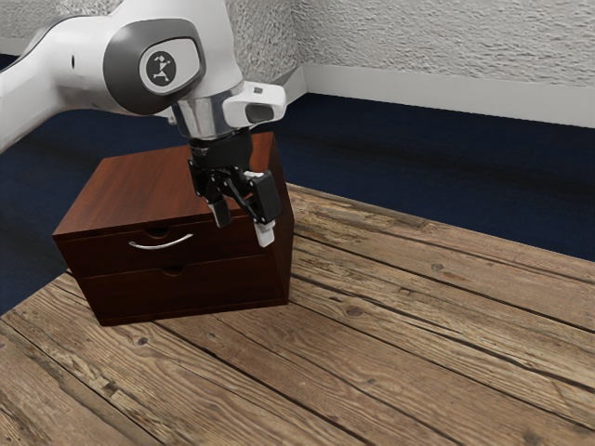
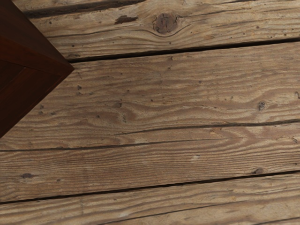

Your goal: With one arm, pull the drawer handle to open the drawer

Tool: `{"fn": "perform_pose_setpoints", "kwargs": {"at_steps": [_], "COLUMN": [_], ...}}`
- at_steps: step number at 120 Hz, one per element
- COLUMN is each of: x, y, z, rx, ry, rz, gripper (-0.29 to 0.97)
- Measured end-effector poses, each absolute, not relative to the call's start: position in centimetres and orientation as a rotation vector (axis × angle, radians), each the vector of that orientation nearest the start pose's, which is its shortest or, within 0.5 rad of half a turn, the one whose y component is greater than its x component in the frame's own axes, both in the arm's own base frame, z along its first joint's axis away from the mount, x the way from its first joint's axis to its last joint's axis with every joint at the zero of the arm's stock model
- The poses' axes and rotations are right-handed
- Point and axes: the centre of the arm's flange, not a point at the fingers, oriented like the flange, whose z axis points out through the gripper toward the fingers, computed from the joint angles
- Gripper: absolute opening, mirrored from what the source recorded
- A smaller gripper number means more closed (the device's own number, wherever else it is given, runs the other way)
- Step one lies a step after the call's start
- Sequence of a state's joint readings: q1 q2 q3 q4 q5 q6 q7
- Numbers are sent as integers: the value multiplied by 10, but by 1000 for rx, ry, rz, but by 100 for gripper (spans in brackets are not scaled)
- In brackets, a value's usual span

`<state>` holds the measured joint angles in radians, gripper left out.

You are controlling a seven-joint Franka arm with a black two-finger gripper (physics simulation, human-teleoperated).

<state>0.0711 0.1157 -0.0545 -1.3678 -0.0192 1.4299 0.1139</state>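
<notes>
Jaws spread wide and empty on the gripper (image 1: 244,221), hovering above the weathered plank table (image 1: 418,325) by the dark cabinet's front corner, so it should swing round and straddle the flush top drawer's silver handle (image 1: 161,242) squarely, with blue carpet (image 1: 446,158) beyond.

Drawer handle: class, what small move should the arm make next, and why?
Probably shift the gripper toward the exterior view's left to the handle. The open gripper hangs at the front corner of the cabinet, apart from the handle, and the drawer looks shut.
</notes>
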Motion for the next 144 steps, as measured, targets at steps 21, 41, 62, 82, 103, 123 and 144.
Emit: {"fn": "perform_pose_setpoints", "kwargs": {"at_steps": [21,41,62,82,103,123,144], "x": [576,556,540,552,518,505,504], "y": [7,9,-3,-5,-28,23,58], "z": [641,728,739,694,630,624,612], "rx": [-3163,-3157,-3166,-3161,-3091,-3067,-3048], "ry": [162,144,142,113,167,159,345], "rz": [85,-103,-19,126,220,146,161], "gripper": [68,68,68,68,68,68,68]}}
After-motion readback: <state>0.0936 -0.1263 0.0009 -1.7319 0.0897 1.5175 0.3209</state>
